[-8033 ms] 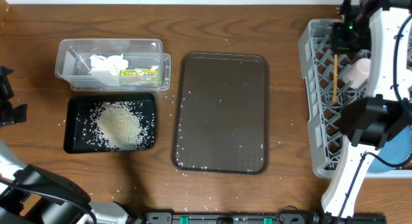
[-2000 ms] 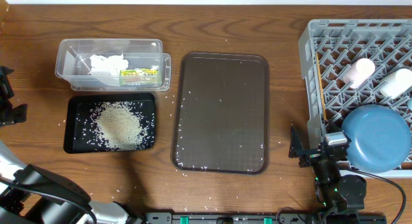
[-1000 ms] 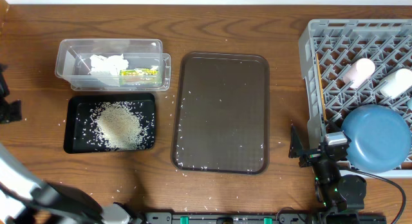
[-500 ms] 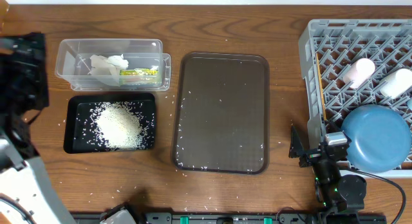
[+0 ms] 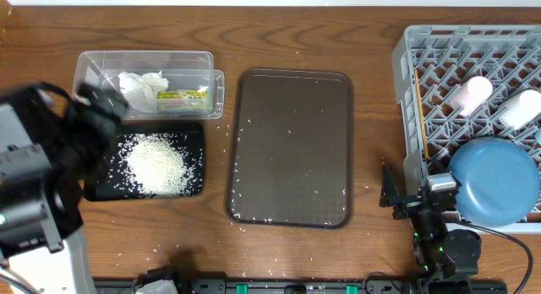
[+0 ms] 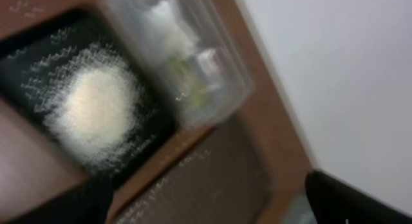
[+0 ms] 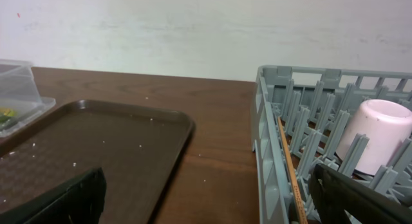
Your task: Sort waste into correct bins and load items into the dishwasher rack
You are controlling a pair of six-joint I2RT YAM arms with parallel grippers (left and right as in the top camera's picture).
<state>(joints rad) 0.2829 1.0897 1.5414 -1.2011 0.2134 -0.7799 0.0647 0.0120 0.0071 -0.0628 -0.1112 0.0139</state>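
**Waste binned, dishes racked, my fingers empty**

The rice (image 5: pixel 156 163) lies heaped in the black tray (image 5: pixel 196 133) at the left of the overhead frame. Stray grains dot the table (image 5: pixel 372 40) and the brown tray (image 5: pixel 292 146) at centre. Just above the black tray, the tub (image 5: pixel 144 55) holds the tissue (image 5: pixel 139 81) and the wrapper (image 5: pixel 182 96).

At the right edge, the rack (image 5: pixel 414 83) carries the blue dish (image 5: pixel 494 182) in its lower part. The pink cup (image 5: pixel 471 95) and white cup (image 5: pixel 517 111) sit above the dish, and the chopsticks (image 7: pixel 293 179) lie along the rack's left wall.

My left arm, blurred, covers the black tray's left end. My left fingers (image 6: pixel 360 198) are apart, at the bottom corners of their smeared view, gripping nothing. My right fingers (image 7: pixel 71 198) are spread too and empty, at the lower right, just left of the rack.
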